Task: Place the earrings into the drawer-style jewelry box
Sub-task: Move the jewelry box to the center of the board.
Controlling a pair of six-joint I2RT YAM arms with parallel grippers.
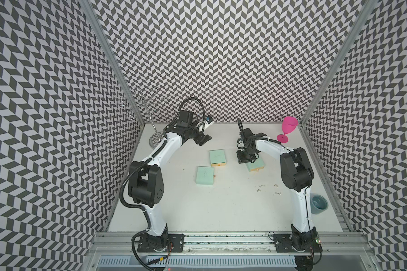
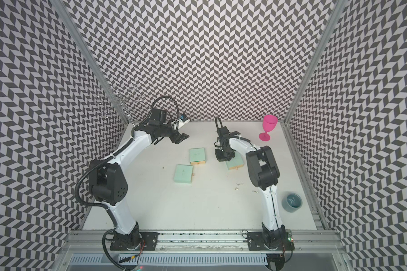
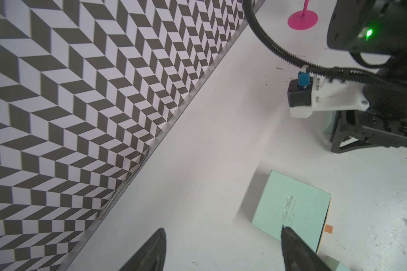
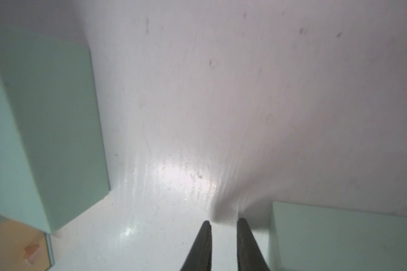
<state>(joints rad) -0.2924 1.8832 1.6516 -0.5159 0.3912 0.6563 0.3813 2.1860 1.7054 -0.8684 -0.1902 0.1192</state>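
The white table (image 1: 221,211) is walled on three edges and lies mostly bare across its near half. Three mint jewelry boxes (image 1: 217,157) sit mid-table, well apart from every edge. The left gripper (image 3: 222,227) hangs near the middle box, jaws wide, holding nothing. The right gripper (image 4: 224,221) stands over bare table between two boxes, jaws narrowly apart, empty. The earrings (image 1: 260,187) lie scattered right of centre, clear of the boxes.

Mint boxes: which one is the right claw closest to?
The box partly hidden under the right claw; the other two lie uncovered, farther off.
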